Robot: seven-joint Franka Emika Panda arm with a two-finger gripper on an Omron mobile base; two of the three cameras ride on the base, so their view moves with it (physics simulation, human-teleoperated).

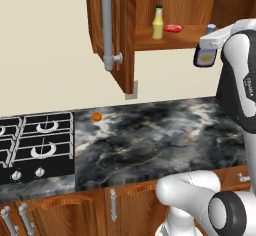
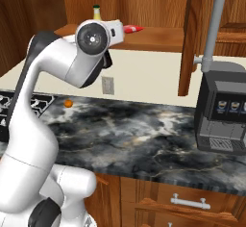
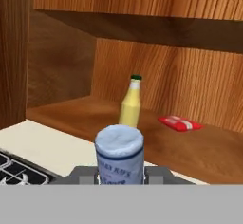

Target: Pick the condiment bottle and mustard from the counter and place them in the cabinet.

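My gripper is shut on the condiment bottle, a dark bottle with a light label and bluish cap, held in the air at the right front of the open cabinet's shelf. In the hand view the condiment bottle stands upright between the fingertips, cap up, with the gripper closed on its sides. The yellow mustard stands upright on the cabinet shelf; the mustard lies ahead of the held bottle. The marble counter lies below.
A red packet lies on the shelf right of the mustard. The cabinet door hangs open with its grey bar handle. A small orange ball sits beside the stove. A coffee machine stands at the counter's right.
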